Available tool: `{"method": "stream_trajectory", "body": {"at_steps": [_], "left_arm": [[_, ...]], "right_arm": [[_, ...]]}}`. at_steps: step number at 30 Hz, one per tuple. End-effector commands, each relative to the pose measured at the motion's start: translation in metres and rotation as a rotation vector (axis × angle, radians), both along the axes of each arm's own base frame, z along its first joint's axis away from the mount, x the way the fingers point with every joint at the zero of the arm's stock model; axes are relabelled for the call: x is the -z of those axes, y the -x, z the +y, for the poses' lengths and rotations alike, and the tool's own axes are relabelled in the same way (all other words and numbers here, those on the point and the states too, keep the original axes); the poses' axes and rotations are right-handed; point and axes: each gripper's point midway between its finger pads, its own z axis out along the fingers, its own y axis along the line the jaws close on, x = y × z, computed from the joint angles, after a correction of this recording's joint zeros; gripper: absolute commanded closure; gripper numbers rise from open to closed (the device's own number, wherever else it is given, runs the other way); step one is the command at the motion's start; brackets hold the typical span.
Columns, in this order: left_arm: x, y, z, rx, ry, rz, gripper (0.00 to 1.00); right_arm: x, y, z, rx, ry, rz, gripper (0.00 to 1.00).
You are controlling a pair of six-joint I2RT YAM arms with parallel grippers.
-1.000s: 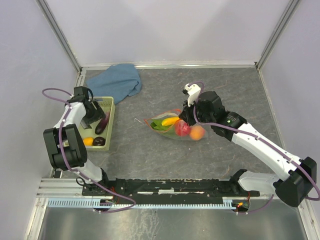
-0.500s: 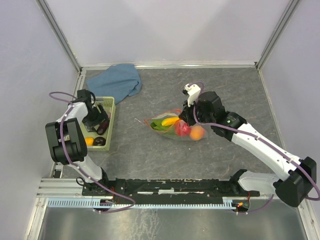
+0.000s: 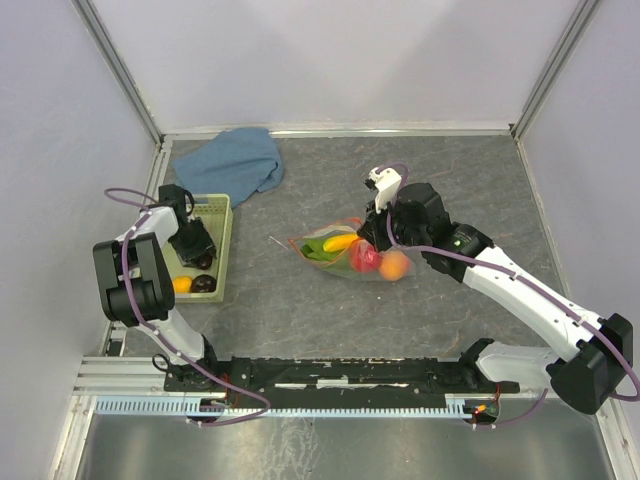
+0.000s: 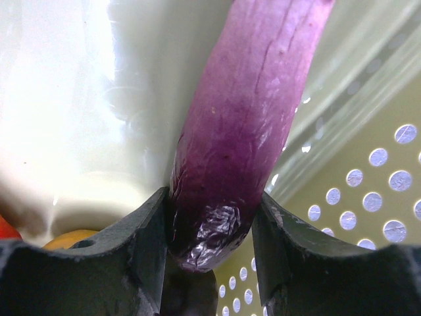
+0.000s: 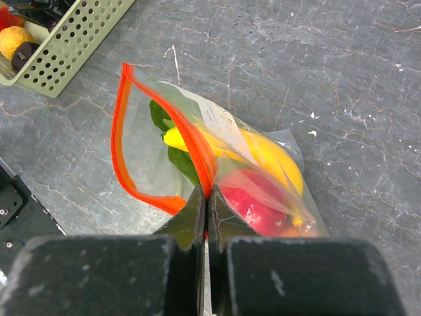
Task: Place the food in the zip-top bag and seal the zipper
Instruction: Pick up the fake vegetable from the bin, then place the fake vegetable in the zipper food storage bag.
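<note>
In the green basket (image 4: 368, 217), my left fingers (image 4: 131, 263) pinch the purple veggie (image 4: 243, 131), soft and slippery-looking, near its tip, while my right fingers (image 5: 189, 220) squeeze the zipper (image 5: 116, 131) of the floppy bag (image 5: 148, 158).

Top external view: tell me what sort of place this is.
Probably a robot test cell: plain pale walls on metal frame posts box in a grey table, two robot arms sit on a rail at its near edge, and the food in the zip-top bag looks like toys.

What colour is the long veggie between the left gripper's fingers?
The veggie is purple, darker at its tip; clearest in the left wrist view.
</note>
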Motion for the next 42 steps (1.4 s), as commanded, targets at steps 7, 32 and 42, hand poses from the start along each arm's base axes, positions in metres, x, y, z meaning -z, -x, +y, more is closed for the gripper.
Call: {"method": "stream_trajectory", "body": {"at_steps": [7,32,42], "left_arm": [[-0.036,-0.016,0.000,-0.002,-0.019,-0.145,0.70],[-0.184,-0.004,-0.149,0.490,0.040,-0.562,0.75],[-0.184,0.030,-0.225,0.851,0.072,-0.599,0.76]], "right_arm": [[-0.015,-0.005,0.003,0.006,-0.036,-0.050,0.98],[-0.022,-0.014,-0.008,0.061,0.025,-0.062,0.98],[-0.031,-0.016,-0.015,0.086,0.042,-0.081,0.98]]}}
